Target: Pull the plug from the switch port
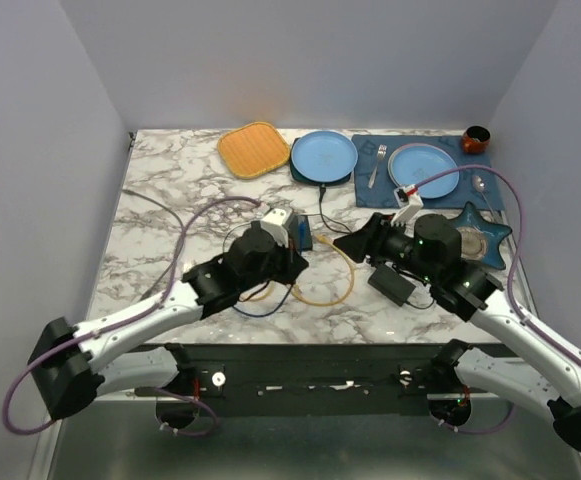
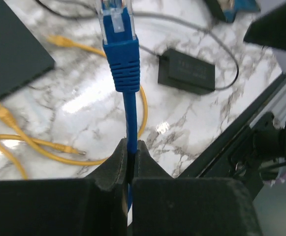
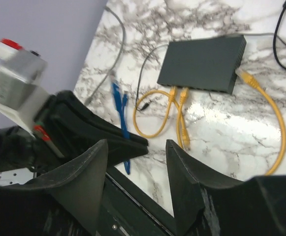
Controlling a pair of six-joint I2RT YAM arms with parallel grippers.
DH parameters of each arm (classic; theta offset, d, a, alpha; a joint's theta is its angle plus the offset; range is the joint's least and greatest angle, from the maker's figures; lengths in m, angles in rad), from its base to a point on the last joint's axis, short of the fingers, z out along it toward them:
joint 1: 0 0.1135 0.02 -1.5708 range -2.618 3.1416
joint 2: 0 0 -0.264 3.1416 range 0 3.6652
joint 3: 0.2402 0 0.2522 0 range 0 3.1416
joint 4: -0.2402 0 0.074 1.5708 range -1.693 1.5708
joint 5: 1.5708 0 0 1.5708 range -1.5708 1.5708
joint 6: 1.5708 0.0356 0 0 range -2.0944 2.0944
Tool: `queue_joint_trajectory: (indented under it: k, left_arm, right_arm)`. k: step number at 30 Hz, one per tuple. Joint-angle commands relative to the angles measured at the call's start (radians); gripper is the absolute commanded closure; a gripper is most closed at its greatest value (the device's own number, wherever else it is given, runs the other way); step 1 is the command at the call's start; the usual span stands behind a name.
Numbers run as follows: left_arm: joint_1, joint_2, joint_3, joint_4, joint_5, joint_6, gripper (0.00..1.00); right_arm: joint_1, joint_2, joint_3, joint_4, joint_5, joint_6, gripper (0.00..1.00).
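From above, left arm (image 1: 220,278) and right arm (image 1: 440,255) meet over the tabletop (image 1: 140,260), hiding the work. Left wrist: the left jaws clamp the blue cable (image 2: 129,118), its plug (image 2: 119,49) standing straight out, clear of the switch (image 2: 10,49). Right wrist: the right jaws gape empty, the switch (image 3: 202,61) left of them. We read no writing.

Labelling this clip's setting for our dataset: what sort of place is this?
Likely a robot lab test booth: plain grey walls box in a marble-look table holding a blue plate and a network switch.
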Motion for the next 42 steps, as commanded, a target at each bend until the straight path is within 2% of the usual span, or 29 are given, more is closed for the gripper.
queue_joint_trajectory:
  k: [1, 3, 5, 6, 9, 10, 12, 13, 16, 17, 18, 19, 20, 22, 23, 27, 30, 33, 34, 36, 38, 39, 41, 42]
  left_arm:
    - [0.047, -0.17, 0.253, -0.372, -0.301, 0.05, 1.0]
    - [0.129, -0.132, 0.405, -0.531, -0.337, 0.07, 1.0]
    - [0.217, -0.081, 0.494, -0.629, -0.34, 0.072, 1.0]
    - [0.322, -0.031, 0.551, -0.687, -0.332, 0.064, 1.0]
    - [0.486, 0.045, 0.606, -0.704, -0.19, 0.029, 1.0]
    - [0.57, 0.098, 0.619, -0.706, -0.19, 0.026, 1.0]
    - [0.668, 0.163, 0.653, -0.741, -0.205, 0.015, 1.0]
    - [0.771, 0.228, 0.685, -0.756, -0.2, 0.009, 1.0]
    - [0.925, 0.325, 0.719, -0.769, -0.098, -0.035, 1.0]
    - [1.006, 0.342, 0.726, -0.764, -0.095, -0.048, 0.98]
    - [1.037, 0.362, 0.735, -0.767, -0.105, -0.048, 0.94]
    - [1.053, 0.414, 0.775, -0.782, -0.114, -0.048, 0.85]
    - [1.065, 0.441, 0.795, -0.796, -0.125, -0.049, 0.55]
    - [1.061, 0.494, 0.827, -0.798, -0.108, -0.036, 0.23]
    - [1.056, 0.501, 0.829, -0.793, -0.104, -0.034, 0.01]
    - [1.027, 0.429, 0.748, -0.677, -0.107, -0.039, 0.01]
    - [0.999, 0.321, 0.632, -0.571, -0.053, -0.085, 0.01]
    - [0.84, 0.234, 0.53, -0.502, -0.097, -0.091, 0.01]
    - [0.729, 0.209, 0.495, -0.494, -0.117, -0.092, 0.01]
    - [0.636, 0.194, 0.449, -0.444, -0.163, -0.126, 0.01]
    - [0.535, 0.159, 0.337, -0.383, -0.194, -0.184, 0.01]
    - [0.516, 0.137, 0.285, -0.268, -0.187, -0.23, 0.01]
    - [0.504, 0.048, 0.089, -0.116, -0.171, -0.29, 0.01]
    - [0.504, 0.016, 0.023, 0.017, -0.139, -0.362, 0.01]
  right_arm:
    - [0.004, -0.091, -0.011, -0.037, 0.085, -0.027, 0.41]
    - [0.004, -0.105, -0.022, -0.04, 0.112, -0.023, 0.41]
    - [0.004, -0.103, -0.031, -0.045, 0.123, -0.019, 0.41]
    - [0.002, -0.097, -0.037, -0.048, 0.125, -0.016, 0.41]
    - [0.004, -0.069, -0.053, -0.051, 0.109, 0.0, 0.42]
    - [0.004, -0.065, -0.062, -0.049, 0.105, 0.006, 0.43]
    - [0.004, -0.062, -0.074, -0.049, 0.097, 0.012, 0.43]
    - [0.004, -0.062, -0.077, -0.051, 0.096, 0.009, 0.43]
    - [0.004, -0.074, -0.096, -0.051, 0.1, -0.008, 0.43]
    - [0.004, -0.076, -0.097, -0.051, 0.106, -0.014, 0.43]
    - [0.004, -0.076, -0.102, -0.051, 0.111, -0.02, 0.43]
    - [0.004, -0.072, -0.103, -0.051, 0.114, -0.031, 0.43]
    - [0.004, -0.068, -0.105, -0.051, 0.123, -0.037, 0.43]
    - [0.004, -0.04, -0.099, -0.049, 0.129, -0.059, 0.43]
    - [0.005, -0.03, -0.094, -0.046, 0.132, -0.068, 0.43]
    - [0.004, 0.024, -0.073, -0.025, 0.122, -0.111, 0.42]
    - [0.004, 0.043, -0.082, 0.05, 0.097, -0.146, 0.35]
    - [0.005, 0.091, -0.071, 0.118, 0.053, -0.172, 0.31]
    - [0.007, 0.114, -0.053, 0.119, 0.048, -0.189, 0.3]
    - [0.012, 0.194, 0.005, 0.118, 0.042, -0.203, 0.3]
    - [0.018, 0.251, 0.045, 0.107, 0.037, -0.206, 0.33]
    - [0.018, 0.297, 0.074, 0.109, 0.046, -0.201, 0.33]
    - [0.018, 0.335, 0.091, 0.131, 0.054, -0.175, 0.35]
    - [0.018, 0.357, 0.102, 0.147, 0.045, -0.172, 0.37]
